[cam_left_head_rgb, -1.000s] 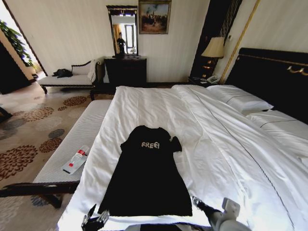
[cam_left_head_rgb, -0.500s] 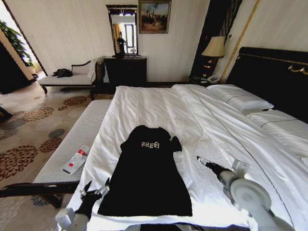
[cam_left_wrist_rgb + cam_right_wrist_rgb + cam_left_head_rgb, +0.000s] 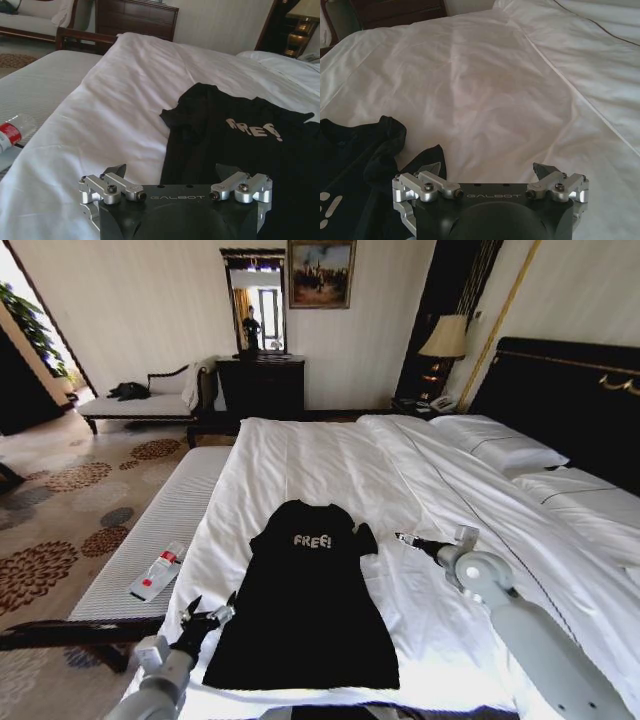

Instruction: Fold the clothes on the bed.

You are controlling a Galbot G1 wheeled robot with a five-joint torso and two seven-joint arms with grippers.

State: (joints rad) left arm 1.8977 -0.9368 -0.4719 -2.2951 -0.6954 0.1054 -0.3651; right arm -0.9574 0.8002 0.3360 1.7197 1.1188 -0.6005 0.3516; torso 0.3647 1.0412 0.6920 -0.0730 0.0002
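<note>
The left end effector (image 3: 208, 615) sits low in the lower left of the head view, its fingers spread apart with nothing between them, just beside the lower left edge of the black T-shirt (image 3: 308, 600). In the left wrist view the same end effector (image 3: 172, 172) hovers over the white duvet with the shirt's side edge running up between its fingertips toward the sleeve.

The right end effector (image 3: 412, 540) is at centre right of the head view, its fingers likewise apart and empty, near the shirt's right sleeve but apart from it. In the right wrist view that sleeve lies crumpled at the left of the frame, one fingertip over its edge.

The T-shirt lies flat, "FREE!" lettering facing up, collar toward the far end, on the near middle of the bed (image 3: 330, 460).

At the left of the frame a padded bench (image 3: 165, 530) runs alongside the bed, carrying a plastic bottle with a red label (image 3: 157, 574). Pillows (image 3: 505, 450) lie at the upper right against the dark headboard (image 3: 570, 400).
</note>
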